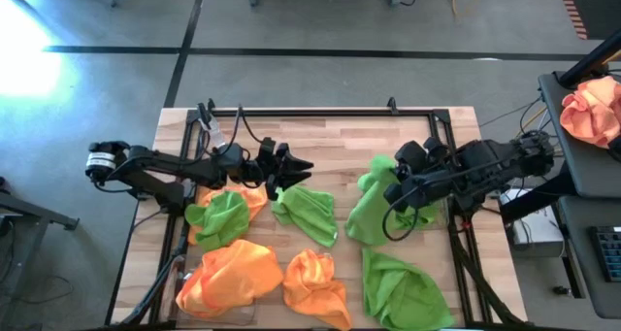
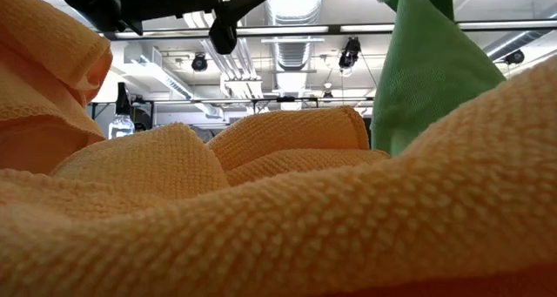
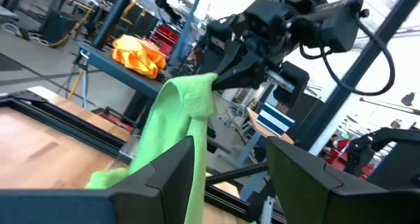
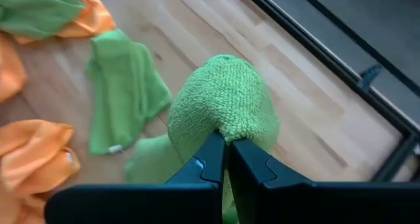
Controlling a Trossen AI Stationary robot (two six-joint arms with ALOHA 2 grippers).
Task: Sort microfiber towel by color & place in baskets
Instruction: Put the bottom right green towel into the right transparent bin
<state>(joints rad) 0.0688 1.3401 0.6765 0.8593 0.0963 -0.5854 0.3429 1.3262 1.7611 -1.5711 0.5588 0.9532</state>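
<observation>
My right gripper point(image 1: 396, 190) is shut on a lime green microfiber towel point(image 1: 372, 213) over the table's right half; the low view shows that towel point(image 2: 418, 62) hanging. My left gripper point(image 1: 291, 166) hovers open above the table's middle, left of that towel, with nothing between its fingers point(image 3: 177, 171). Flat on the wood lie other green towels point(image 1: 310, 213) point(image 1: 218, 216) point(image 1: 400, 287) and orange towels point(image 1: 231, 273) point(image 1: 315, 287). One green towel rests partly on an orange one point(image 1: 254, 199). I cannot make out the baskets. My right gripper pinches a bunched fold at the green towel's top point(image 4: 226, 115) between its two shut fingertips point(image 4: 211, 159). The fingers slant down from above, coming from the table's right. The towel hangs slack below them point(image 3: 177, 119), and its lower end point(image 3: 105, 178) reaches the tabletop.
A black frame rail point(image 1: 320, 111) runs along the table's far edge. A side table at the right holds a peach-pink cloth point(image 1: 592, 108). Bare wood shows along the far half of the table point(image 1: 340, 137). Orange towels fill most of the low view point(image 2: 278, 219).
</observation>
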